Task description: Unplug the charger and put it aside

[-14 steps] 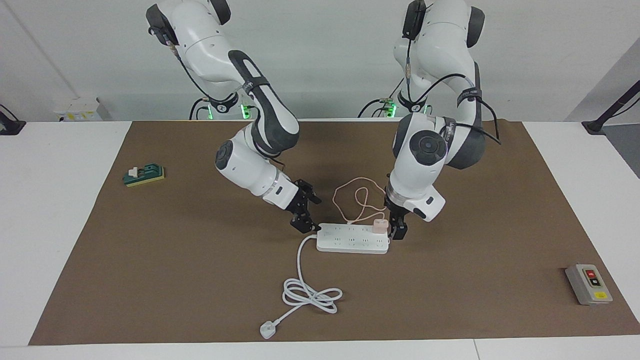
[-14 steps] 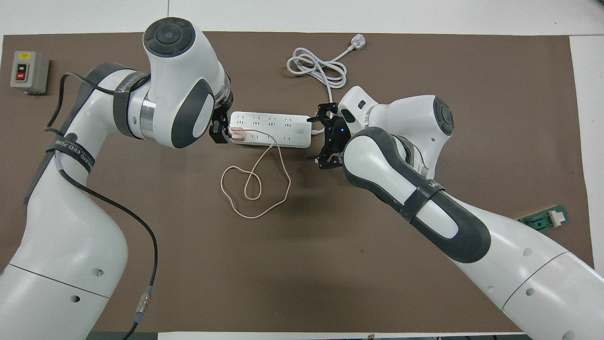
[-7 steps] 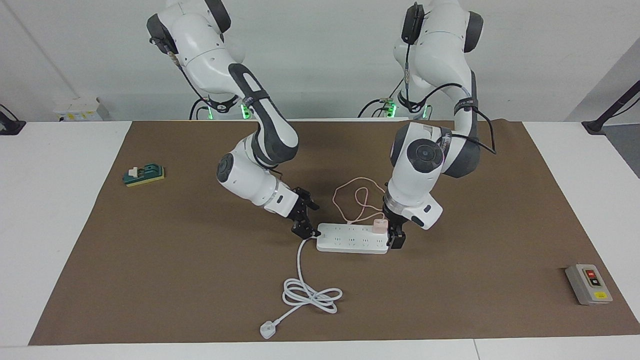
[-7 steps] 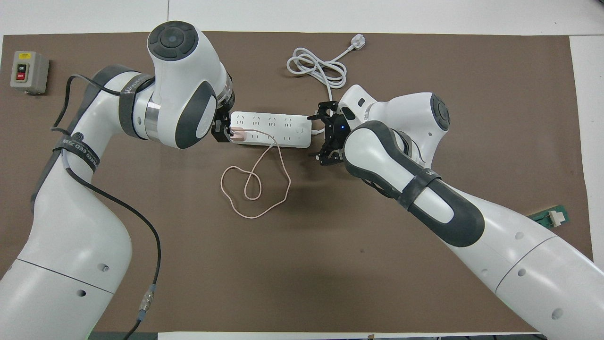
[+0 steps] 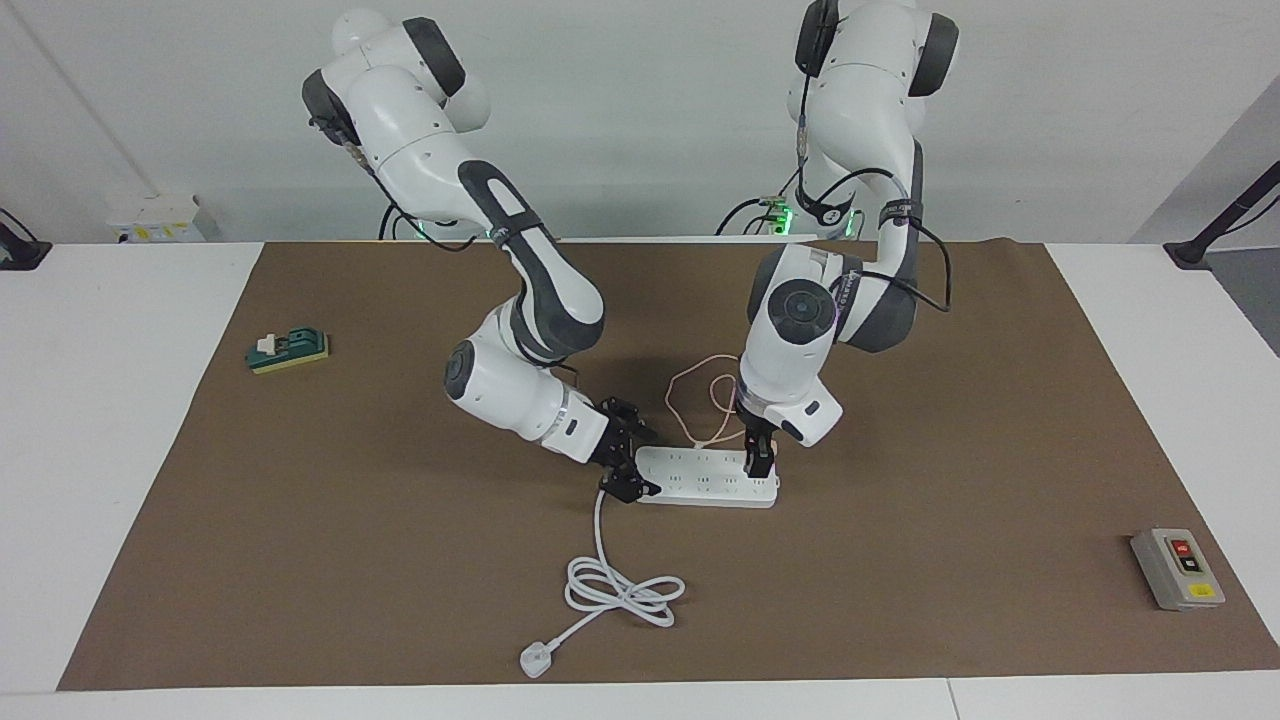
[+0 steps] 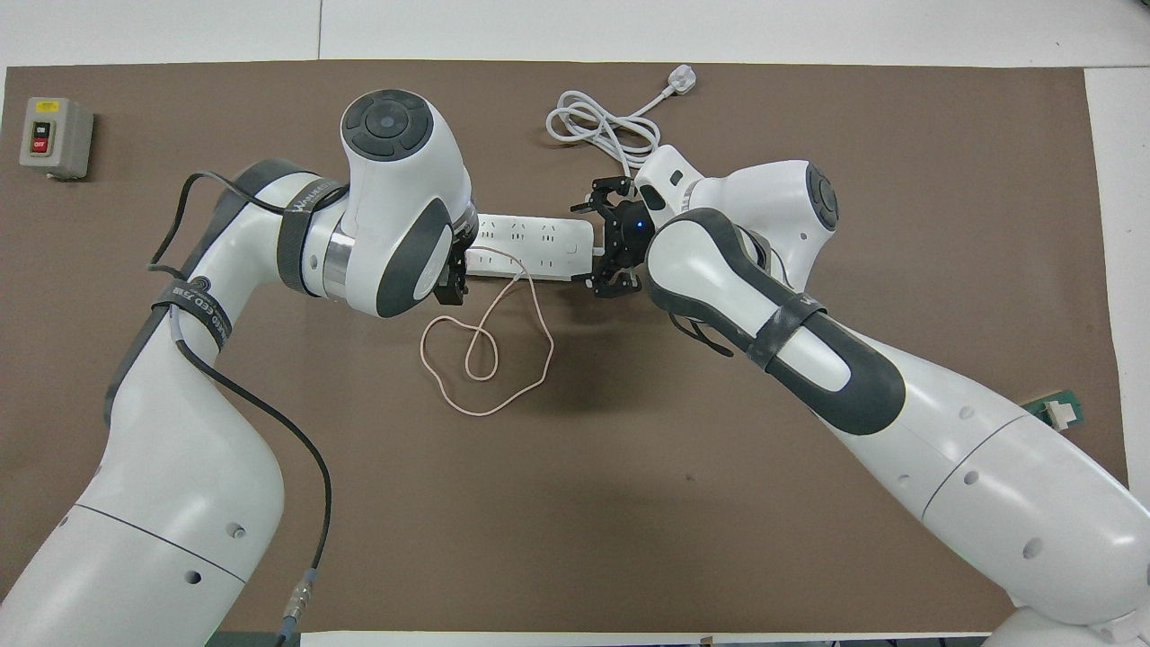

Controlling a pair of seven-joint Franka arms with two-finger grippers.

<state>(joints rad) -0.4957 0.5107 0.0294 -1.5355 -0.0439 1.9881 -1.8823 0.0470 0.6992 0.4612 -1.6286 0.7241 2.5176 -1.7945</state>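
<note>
The white power strip lies mid-table; it also shows in the overhead view. The charger's pink cube is hidden under my left hand. Only its thin pink cable shows, looped on the mat nearer to the robots than the strip, also seen from overhead. My left gripper is down on the strip's end toward the left arm, where the cable leads; from overhead the hand covers that end. My right gripper is open, its fingers astride the strip's other end, also seen from overhead.
The strip's thick white cord lies coiled farther from the robots, its plug near the table edge. A grey switch box sits toward the left arm's end. A small green board lies toward the right arm's end.
My left gripper has moved from beside the strip's end onto it, and now covers the pink cube. My right gripper has come down and is now astride the strip's cord end.
</note>
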